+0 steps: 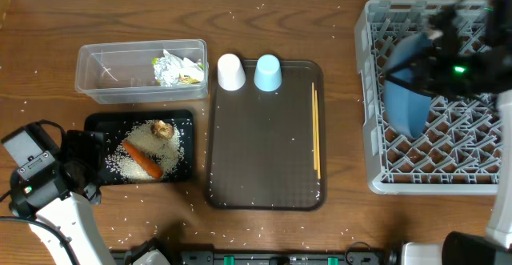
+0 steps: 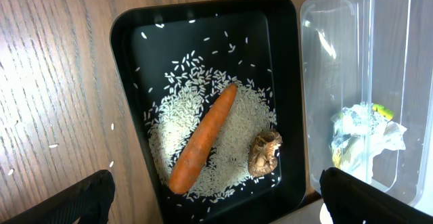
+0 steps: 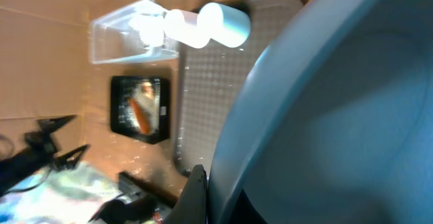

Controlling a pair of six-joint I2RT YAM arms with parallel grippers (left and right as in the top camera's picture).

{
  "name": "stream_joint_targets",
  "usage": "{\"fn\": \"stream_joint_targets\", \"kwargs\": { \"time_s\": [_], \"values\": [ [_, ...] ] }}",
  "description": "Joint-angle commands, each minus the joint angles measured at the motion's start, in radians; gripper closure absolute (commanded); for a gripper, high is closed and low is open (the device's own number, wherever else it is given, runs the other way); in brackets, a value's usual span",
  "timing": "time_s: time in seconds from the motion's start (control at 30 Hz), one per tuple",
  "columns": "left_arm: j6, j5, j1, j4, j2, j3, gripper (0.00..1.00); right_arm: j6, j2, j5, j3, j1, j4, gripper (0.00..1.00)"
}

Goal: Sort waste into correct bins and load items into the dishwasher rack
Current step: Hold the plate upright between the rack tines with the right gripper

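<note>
The right gripper (image 1: 434, 54) is over the far part of the grey rack (image 1: 376, 162) on the right of the table (image 1: 48, 41), its claw pressed together on the rim of the big blue plate (image 1: 406, 93). The plate stands tilted on edge above the pegs; I cannot tell whether it sits between them. From the right wrist the plate (image 3: 338, 109) fills most of the view, with one dark finger (image 3: 197, 195) beside its edge.

The left gripper (image 1: 84, 157) hangs above the near-left corner of the table, over the left end of the black tray (image 1: 96, 124) - its claw spread wide and empty. Seen from the left wrist, the fingers (image 2: 81, 198) frame the tray from either side. In it lie the orange carrot (image 2: 203, 137), on a bed of rice grains (image 2: 237, 132), and the small brown lump (image 2: 264, 153) just beside them.

Beyond the tray sits the clear tub (image 1: 94, 71), with the crumpled wrapper (image 1: 178, 66) inside it.

In the middle lies the brown serving tray (image 1: 264, 145) - the white cup (image 1: 230, 72) and light-blue cup (image 1: 267, 73) stand upside down side by side at its far edge, and the chopsticks (image 1: 316, 133) lie along its right side. Stray grains speckle the wood.
</note>
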Motion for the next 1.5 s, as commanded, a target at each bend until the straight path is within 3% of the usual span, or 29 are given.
{"fn": "stream_joint_targets", "kwargs": {
  "time_s": [0.0,0.17,0.43,0.63,0.87,1.1,1.47],
  "values": [
    [0.013,-0.016,0.003,-0.003,-0.001,0.011,0.02,-0.248,-0.011,-0.235,-0.048,-0.11,-0.039,0.99],
    [0.013,-0.016,0.003,-0.003,-0.001,0.011,0.02,-0.433,-0.011,-0.369,-0.213,-0.262,-0.069,0.99],
    [0.013,-0.016,0.003,-0.003,-0.001,0.011,0.02,-0.557,-0.011,-0.54,-0.414,-0.532,-0.029,0.99],
    [0.013,-0.016,0.003,-0.003,-0.001,0.011,0.02,-0.558,-0.011,-0.518,-0.433,-0.652,-0.032,0.99],
    [0.013,-0.016,0.003,-0.003,-0.001,0.011,0.02,-0.559,-0.011,-0.49,-0.433,-0.661,-0.024,0.99],
    [0.013,-0.016,0.003,-0.003,-0.001,0.011,0.02,-0.568,-0.011,-0.605,-0.433,-0.649,0.0,0.99],
    [0.013,-0.016,0.003,-0.003,-0.001,0.011,0.02,-0.551,0.001,-0.617,-0.433,-0.467,0.148,0.99]
  ]
}}
